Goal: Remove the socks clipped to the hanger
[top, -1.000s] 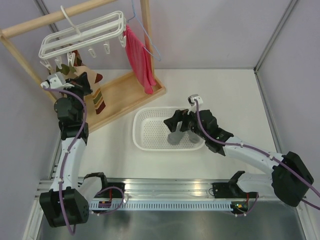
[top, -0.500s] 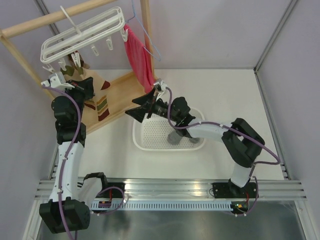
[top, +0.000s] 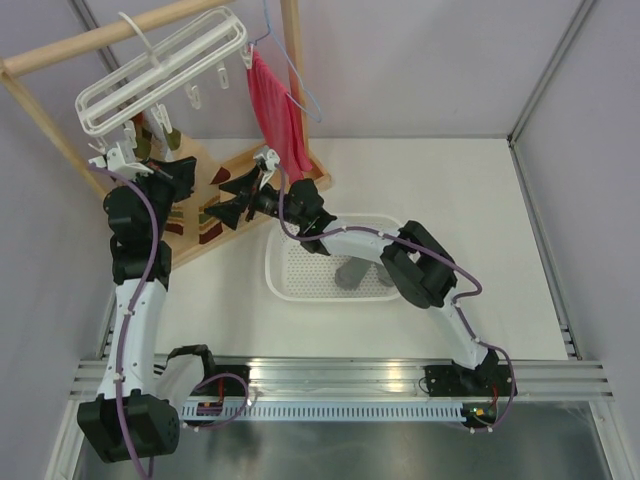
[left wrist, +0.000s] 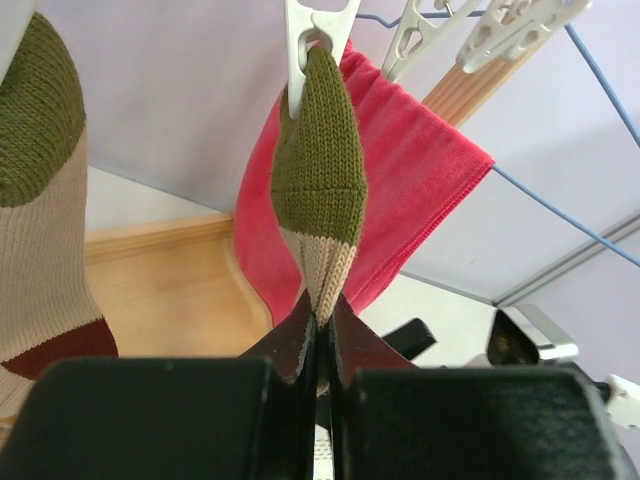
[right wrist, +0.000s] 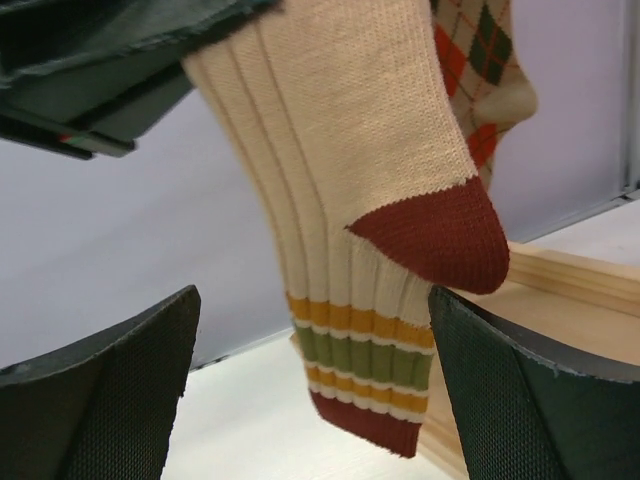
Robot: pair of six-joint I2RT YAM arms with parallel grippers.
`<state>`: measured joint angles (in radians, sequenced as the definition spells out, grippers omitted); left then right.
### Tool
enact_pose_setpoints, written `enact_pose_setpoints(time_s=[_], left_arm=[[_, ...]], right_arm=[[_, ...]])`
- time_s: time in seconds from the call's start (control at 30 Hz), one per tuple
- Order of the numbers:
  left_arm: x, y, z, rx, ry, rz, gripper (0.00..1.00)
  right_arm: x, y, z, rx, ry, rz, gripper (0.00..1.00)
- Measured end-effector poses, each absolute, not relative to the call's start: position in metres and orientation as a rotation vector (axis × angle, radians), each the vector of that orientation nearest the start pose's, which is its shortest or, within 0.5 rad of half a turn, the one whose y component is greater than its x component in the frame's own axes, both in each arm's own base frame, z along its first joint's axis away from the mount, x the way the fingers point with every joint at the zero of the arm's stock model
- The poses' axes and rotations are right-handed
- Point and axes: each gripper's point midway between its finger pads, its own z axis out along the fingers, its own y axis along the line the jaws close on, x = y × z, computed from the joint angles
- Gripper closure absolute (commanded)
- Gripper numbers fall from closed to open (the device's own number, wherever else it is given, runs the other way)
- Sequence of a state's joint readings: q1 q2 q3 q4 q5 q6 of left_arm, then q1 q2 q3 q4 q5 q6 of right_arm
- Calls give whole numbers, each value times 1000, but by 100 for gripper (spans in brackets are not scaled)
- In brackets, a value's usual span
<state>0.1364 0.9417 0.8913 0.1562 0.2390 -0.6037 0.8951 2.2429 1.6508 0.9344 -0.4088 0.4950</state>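
So the olive-tipped sock, clipped under the far-left hanger, is pinched just below its olive toe by the clamped left gripper. The striped sock is just straddled by the wide-spread right gripper, with nothing held.

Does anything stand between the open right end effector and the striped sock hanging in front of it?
Nothing visible does. In the right wrist view the cream striped sock hangs right in the gap of the open right end effector, with no other object in front of it.
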Motion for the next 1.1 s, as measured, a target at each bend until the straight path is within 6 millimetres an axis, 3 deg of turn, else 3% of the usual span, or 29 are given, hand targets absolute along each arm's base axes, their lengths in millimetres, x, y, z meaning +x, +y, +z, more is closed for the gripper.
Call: enact_pose_setpoints(time_s=[0.13, 0.57, 0.63, 0.67, 0.8, 0.87, 0.97, 1.07, 1.1], left_arm=[[358, -19, 368, -345, 1453, -577, 98], [355, -22, 372, -350, 1450, -626, 98], [355, -22, 372, -349, 1451, -632, 98], [355, -23, 372, -347, 1453, -636, 98], [355, -23, 372, -345, 1454, -639, 98], [355, -20, 372, -350, 1452, -634, 98], [355, -13, 372, -367, 1449, -621, 95], [355, -5, 367, -400, 1458, -604, 53], [356, -2, 365, -418, 1463, -597, 32]], right_arm=[[346, 575, 265, -648, 1260, 1361, 2], [365, 588, 213, -585, 1354, 1197, 2], [368, 589, 206, -578, 1366, 1179, 15], [369, 589, 204, -578, 1371, 1173, 31], [371, 588, 204, -571, 1370, 1162, 61], [371, 587, 204, -571, 1366, 1155, 88], [368, 585, 205, -568, 1363, 1157, 99], [360, 582, 205, -575, 1373, 1160, 99], [357, 581, 205, -578, 1376, 1160, 99]])
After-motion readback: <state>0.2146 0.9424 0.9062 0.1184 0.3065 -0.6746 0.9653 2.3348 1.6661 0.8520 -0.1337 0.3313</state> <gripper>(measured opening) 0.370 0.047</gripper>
